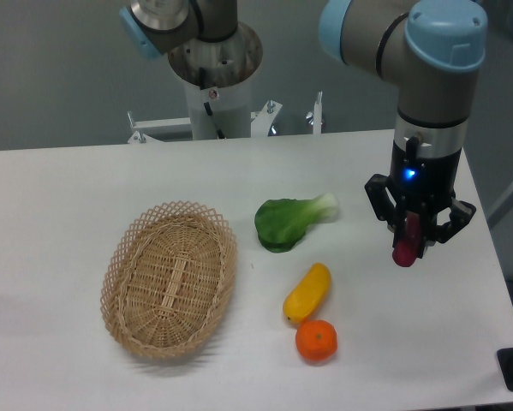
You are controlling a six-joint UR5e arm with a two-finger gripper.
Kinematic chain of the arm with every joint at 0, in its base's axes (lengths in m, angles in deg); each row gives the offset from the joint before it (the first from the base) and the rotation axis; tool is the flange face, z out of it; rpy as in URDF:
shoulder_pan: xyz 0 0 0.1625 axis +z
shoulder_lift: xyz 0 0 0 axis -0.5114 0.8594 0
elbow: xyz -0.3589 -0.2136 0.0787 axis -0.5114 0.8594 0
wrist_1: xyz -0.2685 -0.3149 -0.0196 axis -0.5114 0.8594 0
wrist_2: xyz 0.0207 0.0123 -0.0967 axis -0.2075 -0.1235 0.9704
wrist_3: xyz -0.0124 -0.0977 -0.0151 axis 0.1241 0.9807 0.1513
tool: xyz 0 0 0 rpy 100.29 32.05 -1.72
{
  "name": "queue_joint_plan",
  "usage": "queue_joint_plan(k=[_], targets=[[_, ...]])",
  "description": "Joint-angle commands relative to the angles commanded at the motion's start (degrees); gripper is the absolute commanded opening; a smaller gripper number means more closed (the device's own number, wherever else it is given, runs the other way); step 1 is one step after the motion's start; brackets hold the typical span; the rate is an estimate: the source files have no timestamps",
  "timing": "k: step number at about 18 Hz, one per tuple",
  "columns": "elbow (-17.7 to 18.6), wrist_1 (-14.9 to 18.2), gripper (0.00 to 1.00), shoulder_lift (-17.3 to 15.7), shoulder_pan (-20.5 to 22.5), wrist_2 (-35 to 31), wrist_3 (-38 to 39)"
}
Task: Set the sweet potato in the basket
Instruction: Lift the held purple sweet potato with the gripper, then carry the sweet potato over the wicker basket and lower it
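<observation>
In the fixed camera view, the sweet potato (406, 242) is being held between the jaws of the gripper (416, 241), which are closed narrowly on it. Its long axis is hanging near upright, with the rounded lower end showing below the fingers and above the white table (85, 184); whether it is lifted clear cannot be told with certainty, though it is judged so. The wicker basket (119, 312) is lying well apart to the left, across the table. Between them a green bok choy (286, 223), a yellow vegetable (308, 291) and an orange fruit (316, 340) are lying, so a leftward carry above these is being called for.
</observation>
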Motion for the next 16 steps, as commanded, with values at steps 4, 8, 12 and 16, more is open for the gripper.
queue_joint_plan(k=[4,8,12,16], targets=[[2.19,-0.35,0.19,-0.79,-1.23,-0.44,0.17],[5.18,-0.79,0.20,-1.84,-2.81,-0.62,3.76],[5.89,-1.05,0.20,-1.93,-6.58,-0.79,9.65],[7.82,-2.28,0.21,-1.67,-12.46,-4.21,18.44]])
